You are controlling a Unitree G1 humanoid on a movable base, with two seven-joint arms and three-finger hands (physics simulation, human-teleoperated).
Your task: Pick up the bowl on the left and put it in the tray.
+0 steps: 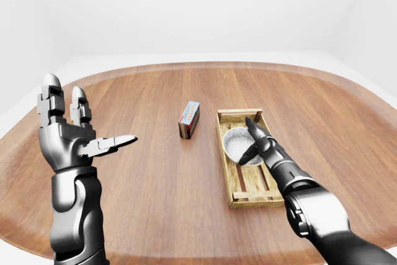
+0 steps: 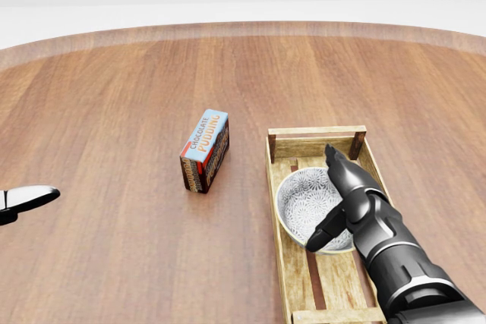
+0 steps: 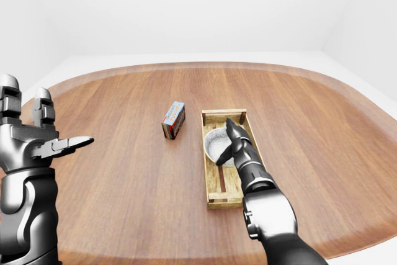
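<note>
A white patterned bowl (image 2: 307,201) lies upright inside the wooden tray (image 2: 317,136), in the tray's upper half. My right hand (image 2: 338,202) hovers over the bowl's right rim with its fingers spread open, one finger pointing up the tray and the thumb reaching over the bowl. Nothing is held in it. My left hand (image 1: 84,138) is raised at the left of the left-eye view, open and empty, far from the tray. In the head view only its fingertip (image 2: 26,199) shows at the left edge.
A chocolate pudding box (image 2: 205,149) stands on the round wooden table (image 2: 114,111), to the left of the tray. The table's curved edge runs along the top of the head view, with white floor beyond.
</note>
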